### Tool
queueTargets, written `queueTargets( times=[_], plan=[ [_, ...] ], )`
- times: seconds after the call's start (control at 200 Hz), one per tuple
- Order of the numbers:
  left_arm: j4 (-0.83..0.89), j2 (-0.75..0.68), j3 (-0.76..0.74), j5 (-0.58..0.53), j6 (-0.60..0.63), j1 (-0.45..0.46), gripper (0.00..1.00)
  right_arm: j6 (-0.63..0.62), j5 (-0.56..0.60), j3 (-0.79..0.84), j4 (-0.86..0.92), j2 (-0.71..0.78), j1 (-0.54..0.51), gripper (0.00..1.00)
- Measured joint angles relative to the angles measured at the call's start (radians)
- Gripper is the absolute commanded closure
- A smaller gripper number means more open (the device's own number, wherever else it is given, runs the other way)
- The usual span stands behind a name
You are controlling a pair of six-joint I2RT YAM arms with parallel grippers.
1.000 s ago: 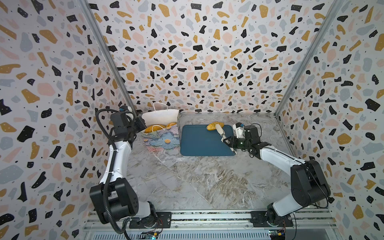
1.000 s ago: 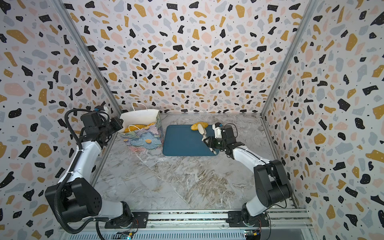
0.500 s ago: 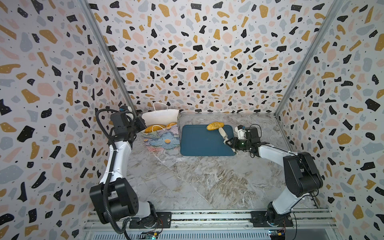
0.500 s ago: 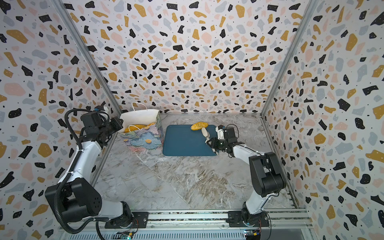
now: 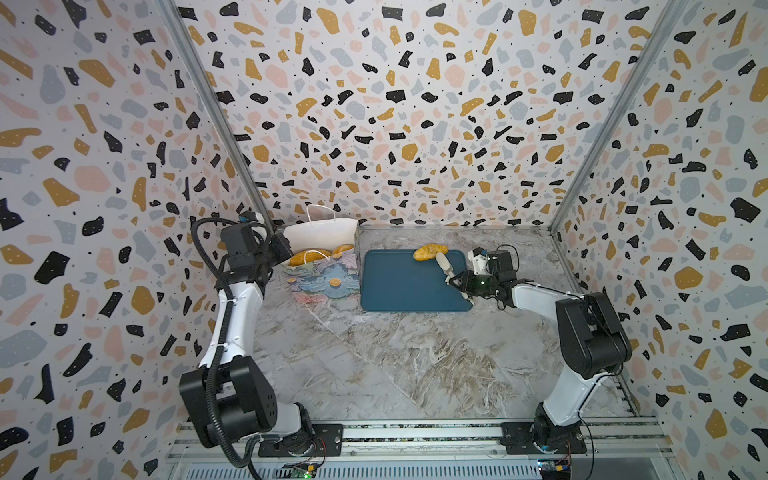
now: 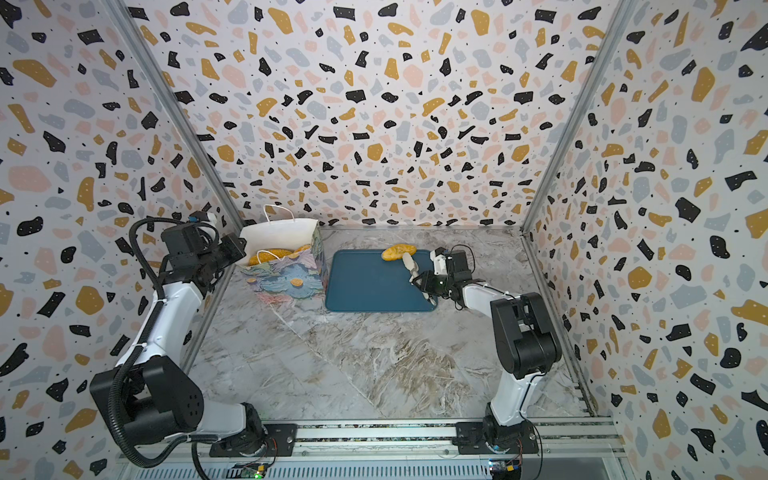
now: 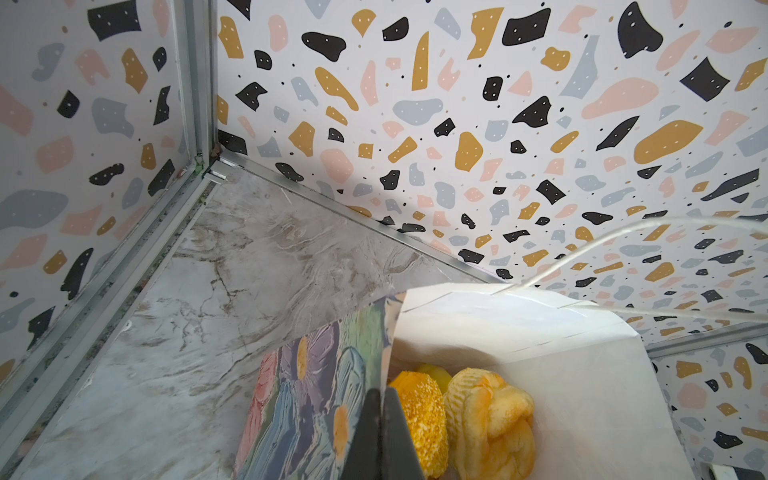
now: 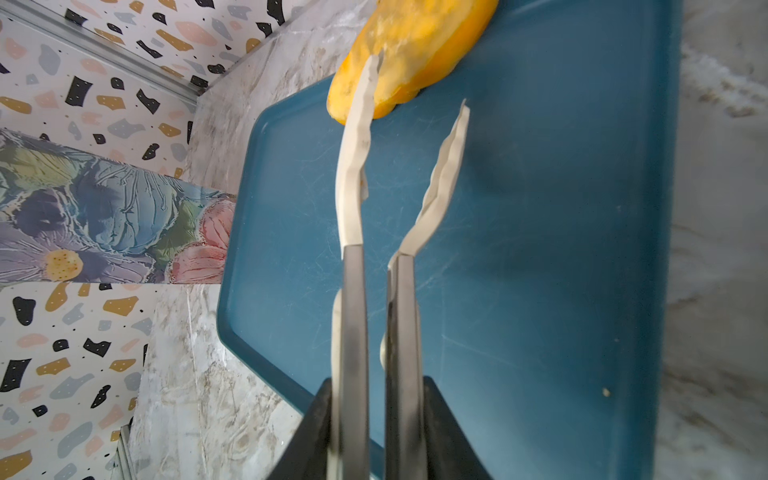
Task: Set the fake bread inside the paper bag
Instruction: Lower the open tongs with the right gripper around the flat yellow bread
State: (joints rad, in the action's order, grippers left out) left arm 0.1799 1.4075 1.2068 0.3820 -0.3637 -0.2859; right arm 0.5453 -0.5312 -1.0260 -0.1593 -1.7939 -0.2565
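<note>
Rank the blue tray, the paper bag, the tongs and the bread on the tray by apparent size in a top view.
Largest to smallest in a top view:
1. blue tray
2. paper bag, close behind
3. tongs and bread on the tray: not ranked; the tongs look longer but thinner, partly hidden by the right hand.

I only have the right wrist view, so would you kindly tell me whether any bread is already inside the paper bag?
Observer: Yes, the left wrist view shows a seeded loaf and a knotted roll inside the paper bag.
Operator: Is anything holding the bag?
Observer: The left gripper is shut on its rim, beside the loaf.
Operator: Is any bread out besides the one I see?
Observer: No; in both top views that long roll on the blue tray is the only bread outside the bag.
</note>
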Motion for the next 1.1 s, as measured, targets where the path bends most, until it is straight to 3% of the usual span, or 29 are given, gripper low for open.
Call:
queueTargets(
  times=[1.101],
  plan=[
    [0.003, 0.000, 0.000, -0.006, 0.001, 0.000, 1.00, 0.049, -0.046, -0.179, -0.013, -0.160, 0.032, 0.66]
  ],
)
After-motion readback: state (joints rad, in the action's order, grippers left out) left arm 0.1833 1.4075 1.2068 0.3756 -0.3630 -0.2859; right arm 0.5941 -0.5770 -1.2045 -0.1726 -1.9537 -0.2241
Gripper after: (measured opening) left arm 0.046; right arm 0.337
